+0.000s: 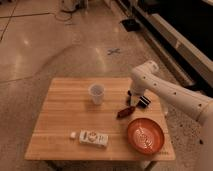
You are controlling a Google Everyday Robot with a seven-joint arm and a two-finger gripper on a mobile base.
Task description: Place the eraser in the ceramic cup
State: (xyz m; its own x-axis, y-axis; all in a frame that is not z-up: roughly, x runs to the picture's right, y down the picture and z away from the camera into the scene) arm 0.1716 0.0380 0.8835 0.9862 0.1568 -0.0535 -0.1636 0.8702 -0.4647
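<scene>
- On my screen the wooden table (55,115) fills the lower middle. Near its front edge, left of centre, I see a white bottle with a red label (94,138) lying on its side, its white cap to the left.
- The white cup (96,93) stands upright toward the back of the table, about midway across, with nothing touching it.
- A small dark red object (125,112) lies right of the cup, between the cup and the orange bowl.
- The gripper (133,98) is down at the table's back right area, just above the dark red object and well to the right of the cup. I cannot tell whether it is spread or pressed together.
- The eraser (143,102), dark with a pale stripe, lies on the table right beside the gripper, on its right and lower side. I cannot tell whether the two touch. It is well apart from the cup.
- The orange bowl (128,134) sits at the front right corner, near the eraser and in front of it.
- The white arm (170,92) comes in from the right edge, rises to a bend over the table's back right corner, then drops steeply to the gripper.
</scene>
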